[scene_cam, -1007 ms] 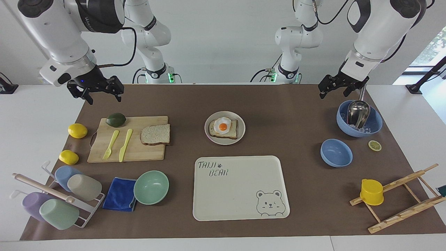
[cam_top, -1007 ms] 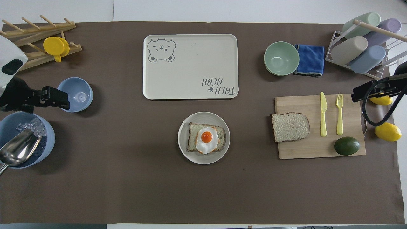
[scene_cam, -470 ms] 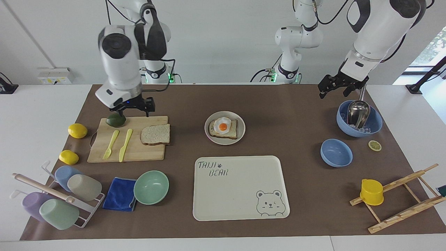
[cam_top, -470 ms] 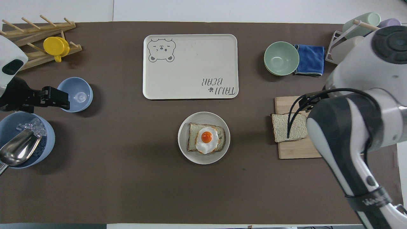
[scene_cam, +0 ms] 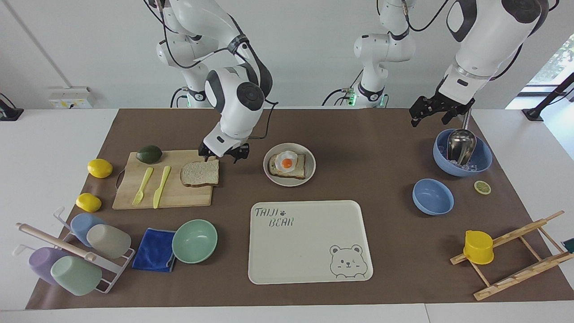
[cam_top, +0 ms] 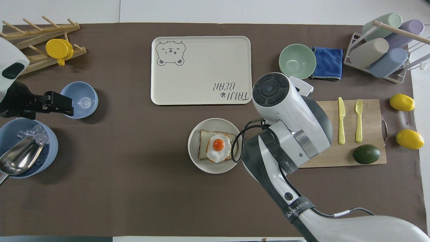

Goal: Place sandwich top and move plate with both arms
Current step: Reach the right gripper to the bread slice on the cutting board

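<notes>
My right arm bends down from the upper left of the facing view, its right pincer point(scene_cam: 223, 156) low at centre-left, fingers spread and pointing down. My left arm waits at the upper right, its left pincer point(scene_cam: 438, 112) point(cam_top: 58, 102) raised, fingers apart.

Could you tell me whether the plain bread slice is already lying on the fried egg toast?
No, the plain bread slice lies on the cutting board, apart from the plate with the fried egg toast.
</notes>
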